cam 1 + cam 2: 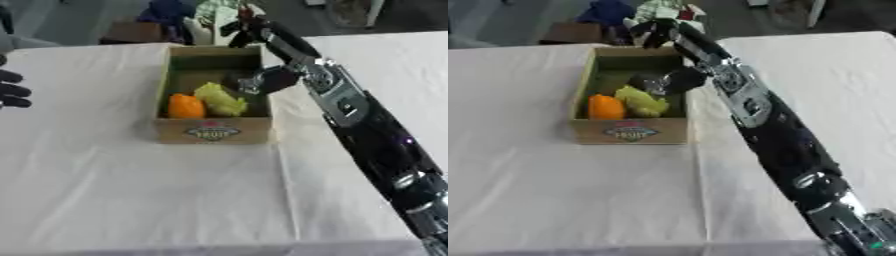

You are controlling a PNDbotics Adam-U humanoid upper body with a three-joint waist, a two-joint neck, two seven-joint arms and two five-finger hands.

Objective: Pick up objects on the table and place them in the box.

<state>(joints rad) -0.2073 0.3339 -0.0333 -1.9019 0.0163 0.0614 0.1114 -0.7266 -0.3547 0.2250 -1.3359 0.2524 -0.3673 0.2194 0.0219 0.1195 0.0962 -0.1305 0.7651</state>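
While the right arm [350,107] stretched diagonally from the lower right corner toward the far side of the table [131,200], its right hand [248,25] was over the box [213,131], short of the far rim. The fingers appeared curled, with something small and red showing beyond them in the clutter behind the table. A dark, rounded part of the arm hung over the right rear portion of the box interior.

The box was a cardboard one with a printed label on its front wall, and it stood on the white tablecloth near the middle of the table's far half. Inside it lay an orange object [185,106] at the front left and a yellow-green object [220,99] just beside it to the right, the two touching or nearly so.

The left hand [13,90] showed only at the left edge of the left eye view, fingers relaxed and apart, holding nothing, well apart from the box.
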